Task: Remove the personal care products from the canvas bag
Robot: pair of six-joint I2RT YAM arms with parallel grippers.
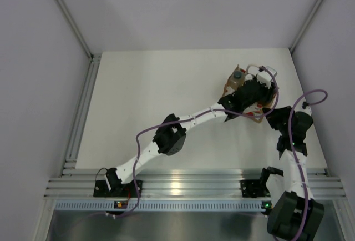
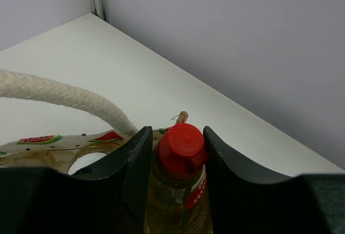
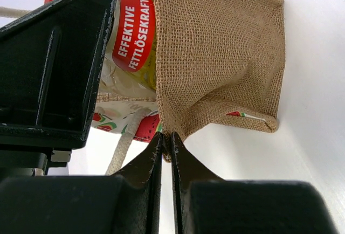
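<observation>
The canvas bag (image 1: 231,87) stands at the far right of the table, its burlap side (image 3: 215,56) toward the right wrist camera. My left gripper (image 2: 177,130) reaches into the bag's mouth and is shut on the yellow bottle with the red cap (image 2: 180,148), one finger on each side of its neck. The bottle's red label (image 3: 135,32) shows over the bag's rim. My right gripper (image 3: 166,136) is shut on the bag's burlap edge. A dark grey cap (image 1: 238,76) shows at the bag's left end. The amber bottles are mostly hidden.
A cream rope handle (image 2: 59,96) arches beside my left fingers. The enclosure's right wall (image 1: 327,69) and back wall (image 2: 242,45) stand close behind the bag. The left gripper's black body (image 3: 54,67) fills the upper left of the right wrist view. White tabletop (image 1: 155,91) lies to the left.
</observation>
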